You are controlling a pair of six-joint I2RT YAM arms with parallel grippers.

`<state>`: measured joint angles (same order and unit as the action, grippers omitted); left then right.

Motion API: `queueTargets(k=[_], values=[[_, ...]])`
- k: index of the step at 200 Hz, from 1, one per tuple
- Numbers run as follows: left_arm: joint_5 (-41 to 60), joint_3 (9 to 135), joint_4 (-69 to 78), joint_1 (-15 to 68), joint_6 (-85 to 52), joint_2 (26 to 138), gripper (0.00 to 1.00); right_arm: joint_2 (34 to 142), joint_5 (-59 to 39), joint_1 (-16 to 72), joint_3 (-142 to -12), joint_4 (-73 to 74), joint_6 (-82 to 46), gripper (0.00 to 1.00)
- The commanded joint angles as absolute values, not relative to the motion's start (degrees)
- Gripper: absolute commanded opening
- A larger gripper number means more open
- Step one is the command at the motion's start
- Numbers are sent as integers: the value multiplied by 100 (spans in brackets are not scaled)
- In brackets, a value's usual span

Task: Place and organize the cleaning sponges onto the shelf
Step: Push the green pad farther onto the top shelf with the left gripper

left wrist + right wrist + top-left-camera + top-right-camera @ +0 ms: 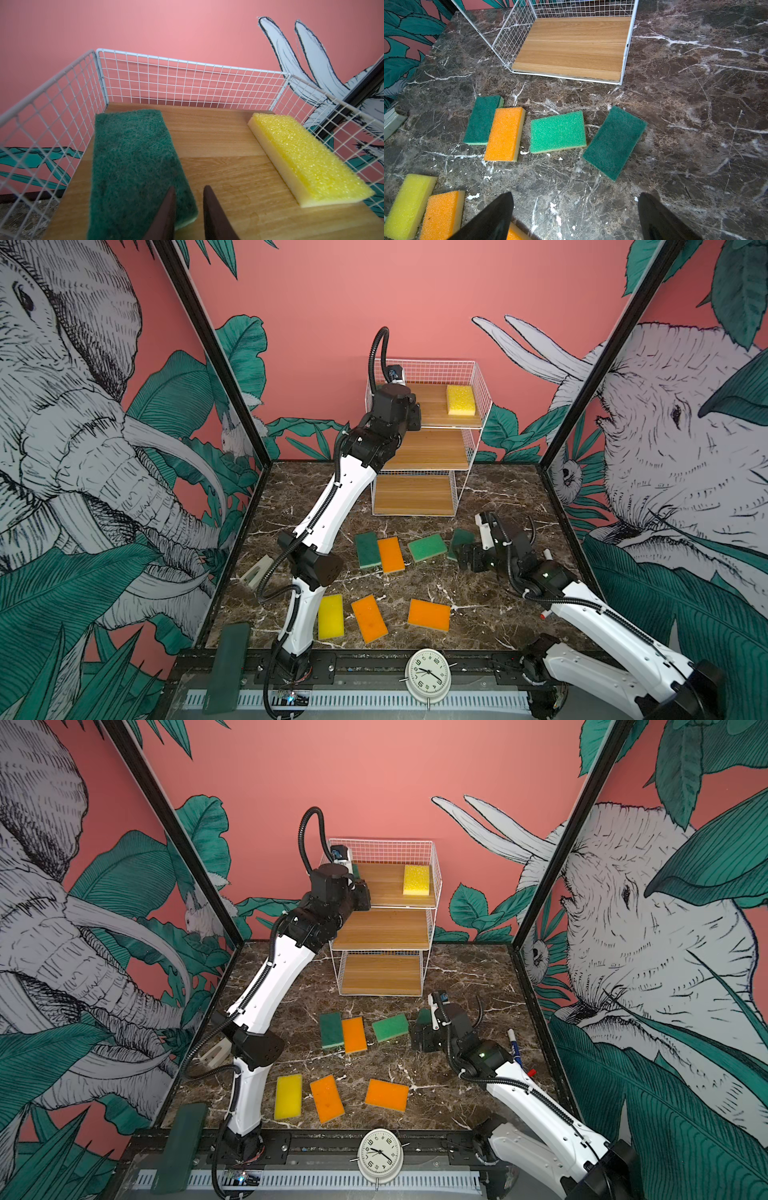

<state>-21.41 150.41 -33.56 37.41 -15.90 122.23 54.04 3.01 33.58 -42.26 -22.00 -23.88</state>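
The shelf [428,448] stands at the back of the marble table. On its top board [218,145] lie a yellow sponge [307,158] [460,400] and a dark green sponge [133,166]. My left gripper [189,187] hovers shut at the green sponge's near corner, with the sponge's edge and board showing in the slit between its fingers. My right gripper [576,193] [465,558] hangs open over bare marble, close to a dark green sponge [614,142]. Green [557,132], orange [505,134], dark green [482,120], yellow [330,616] and two orange [369,619] [429,615] sponges lie loose.
A white alarm clock [428,674] sits on the front rail. A marker pen [514,1044] lies by the right arm. A long dark green block [226,668] leans at the front left, and a beige item [257,570] lies at the left edge. The shelf's two lower boards [571,45] are bare.
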Motion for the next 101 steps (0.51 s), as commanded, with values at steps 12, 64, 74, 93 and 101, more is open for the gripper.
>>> queueTargets(k=[12, 64, 74, 93, 101], values=[[-2497, 15126, -3776, 3718, -1571, 11910, 26, 5410, 348, 3322, -4274, -2162, -2346, 96], [-2615, 15110, -3920, 3647, -1533, 11867, 26, 5362, 334, 3318, -4232, -2175, -2401, 96], [-2631, 15116, -3927, 3638, -1529, 11865, 27, 5353, 334, 3316, -4228, -2171, -2404, 96], [-2692, 15110, -3920, 3630, -1495, 11848, 27, 5344, 339, 3314, -4228, -2172, -2408, 96], [-2741, 15114, -3937, 3628, -1472, 11839, 27, 5352, 334, 3315, -4227, -2175, -2408, 96]])
